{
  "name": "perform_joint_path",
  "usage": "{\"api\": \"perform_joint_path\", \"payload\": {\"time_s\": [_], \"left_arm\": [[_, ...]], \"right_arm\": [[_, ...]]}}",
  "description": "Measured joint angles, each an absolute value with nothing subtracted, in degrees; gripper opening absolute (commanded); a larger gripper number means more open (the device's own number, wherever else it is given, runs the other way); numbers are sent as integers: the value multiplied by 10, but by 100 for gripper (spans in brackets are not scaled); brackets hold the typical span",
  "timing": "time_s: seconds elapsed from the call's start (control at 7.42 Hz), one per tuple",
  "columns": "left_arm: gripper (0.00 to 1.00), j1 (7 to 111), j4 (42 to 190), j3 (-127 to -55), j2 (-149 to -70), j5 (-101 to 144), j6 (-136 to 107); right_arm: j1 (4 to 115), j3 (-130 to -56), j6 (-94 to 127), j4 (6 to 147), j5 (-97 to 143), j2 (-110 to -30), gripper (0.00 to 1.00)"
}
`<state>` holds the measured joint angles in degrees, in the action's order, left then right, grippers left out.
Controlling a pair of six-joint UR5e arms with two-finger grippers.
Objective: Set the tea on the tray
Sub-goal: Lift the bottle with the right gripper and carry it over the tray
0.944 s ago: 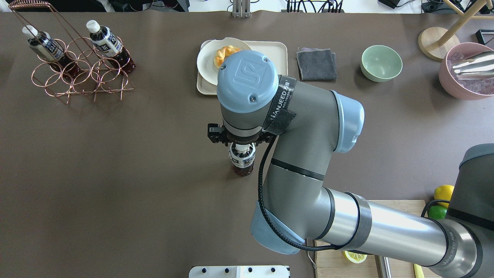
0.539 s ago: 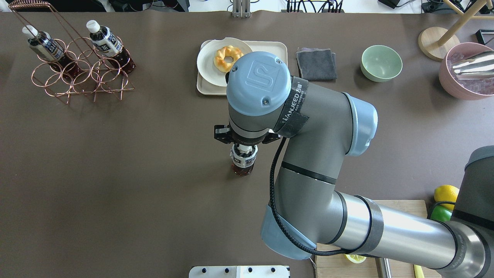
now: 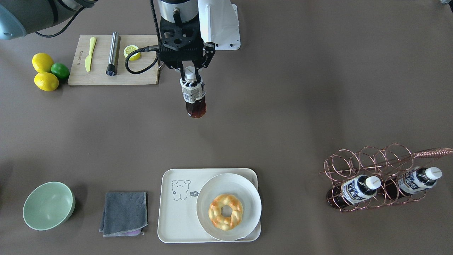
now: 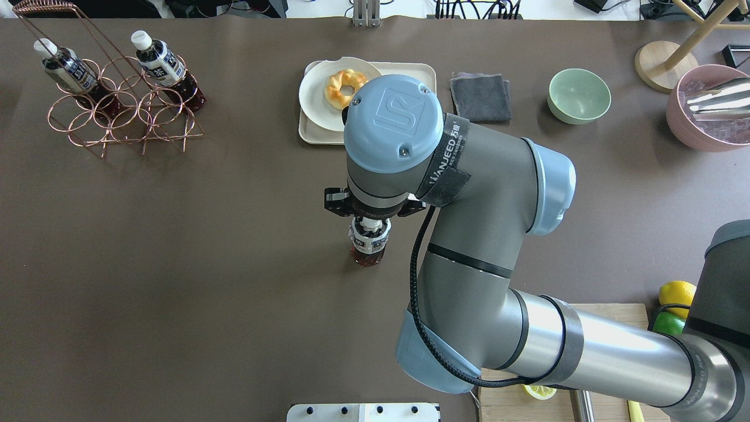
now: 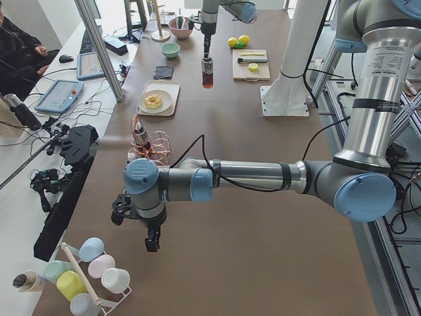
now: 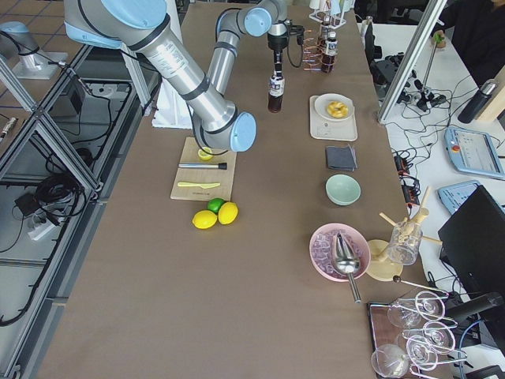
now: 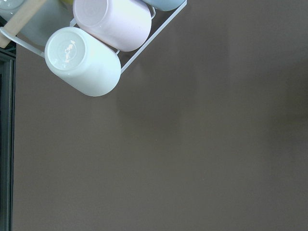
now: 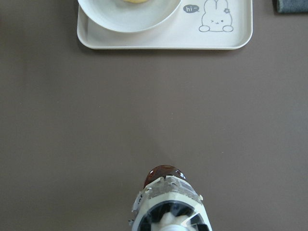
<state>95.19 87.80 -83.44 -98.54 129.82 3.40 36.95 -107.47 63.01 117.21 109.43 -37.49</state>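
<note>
right tool (image 3: 190, 75) gripping tea (image 3: 193, 94), seemingly lifted, tray (image 3: 177, 219) well apart

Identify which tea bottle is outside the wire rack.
The tea bottle at the right end effector, mid-table; the other two sit in the copper rack.

Robot lab, not a home. Industrial robot arm (image 4: 469, 176) works over a table under a brown sheet (image 4: 176, 264). Exterior left view: aluminium frame post (image 5: 99, 49) at 11 o'clock, seated operator (image 5: 16, 46) at 10. Exterior right view: teach pendant (image 6: 473, 151) and black screen (image 6: 473, 237) at 3 o'clock, loose cables (image 6: 51, 188) at 9. Staged props on the sheet: tray (image 3: 177, 219), tea (image 3: 193, 94).
</note>
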Motion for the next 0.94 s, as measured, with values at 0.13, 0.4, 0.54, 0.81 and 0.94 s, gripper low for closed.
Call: {"api": "perform_joint_path", "payload": {"time_s": [0.13, 0.4, 0.54, 0.81, 0.94], "left_arm": [[98, 952, 878, -836, -987, 1298, 33], [98, 951, 877, -836, -994, 1298, 31], [98, 951, 876, -835, -998, 1298, 30], [98, 950, 875, -834, -1006, 1298, 29], [98, 949, 875, -833, -1009, 1298, 28]], "right_arm": [[408, -1052, 583, 1178, 1115, -373, 0], [474, -977, 506, 1158, 1140, -360, 0], [502, -917, 489, 1123, 1154, -343, 0], [529, -772, 482, 1007, 1169, -301, 0], [533, -724, 483, 960, 1170, -291, 0]]}}
